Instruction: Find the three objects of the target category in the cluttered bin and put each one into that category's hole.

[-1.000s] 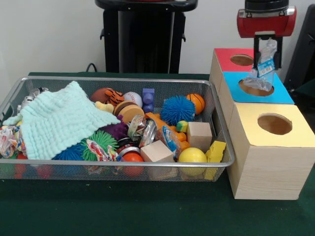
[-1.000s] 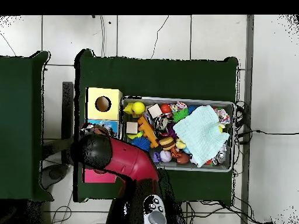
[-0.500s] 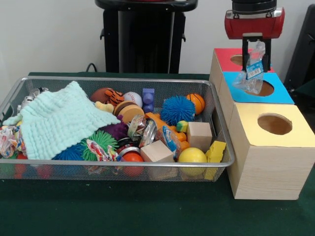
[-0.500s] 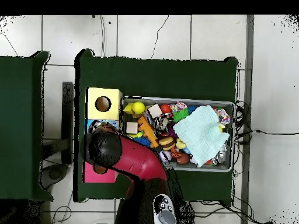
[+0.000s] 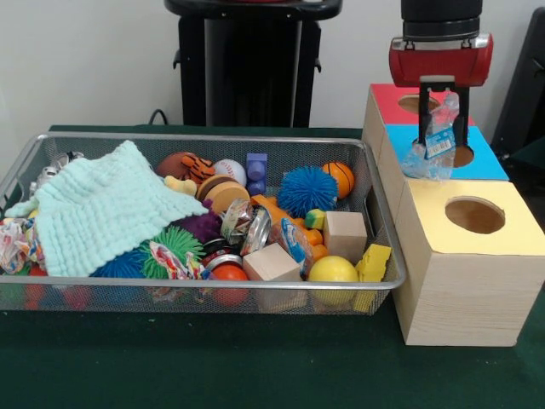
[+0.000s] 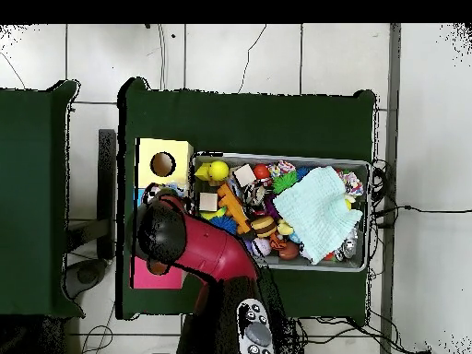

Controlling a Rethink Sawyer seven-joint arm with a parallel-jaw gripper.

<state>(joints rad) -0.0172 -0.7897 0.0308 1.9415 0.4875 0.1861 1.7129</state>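
Note:
My gripper (image 5: 444, 132) is half open, holding a clear wrinkly plastic bag with a blue-and-white label (image 5: 433, 146). The bag hangs in front of the seam between the red-topped box (image 5: 388, 99) and the blue-topped box (image 5: 489, 164). The red box's round hole (image 5: 412, 104) shows just left of the fingers. The wire mesh bin (image 5: 213, 138) stands to the left, full of toys. A blue-and-white printed wrapper (image 5: 295, 242) lies among them. In the overhead view the arm's head (image 6: 164, 235) covers the blue box and part of the red box (image 6: 152, 276).
The yellow-topped box (image 5: 511, 234) with its hole (image 5: 475, 215) stands nearest the camera. In the bin (image 6: 361, 166) lie a mint-green knitted cloth (image 5: 102, 209), balls, wooden cubes (image 5: 345, 234), and a shiny can (image 5: 254, 230). The black pedestal (image 5: 251, 64) stands behind.
The gripper with the bag has moved to the picture's left, towards the bin, and has come down a little.

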